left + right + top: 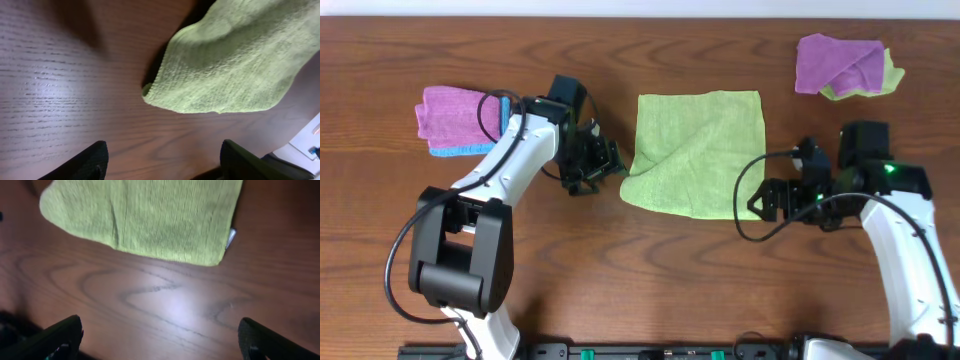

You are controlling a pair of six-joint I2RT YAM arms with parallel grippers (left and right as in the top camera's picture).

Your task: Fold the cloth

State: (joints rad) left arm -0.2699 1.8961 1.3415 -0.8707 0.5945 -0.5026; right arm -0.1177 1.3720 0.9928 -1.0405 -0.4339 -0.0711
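The left arm reaches toward the table's [380,250] middle, and the left gripper [604,166] hangs released just beside the green cloth's [705,150] near-left corner. The right gripper [760,200] is likewise released at the near-right corner. The cloth lies mid-table, nearly square and without a clear long axis. Its edges are parallel to the table's, and its left part is rumpled.

wood-grain table [650,270]. far left: folded pink cloth [455,112] stacked on a blue cloth [455,151], blue edge showing below. top right: crumpled purple cloth [835,62] on a yellow-green cloth [891,76].
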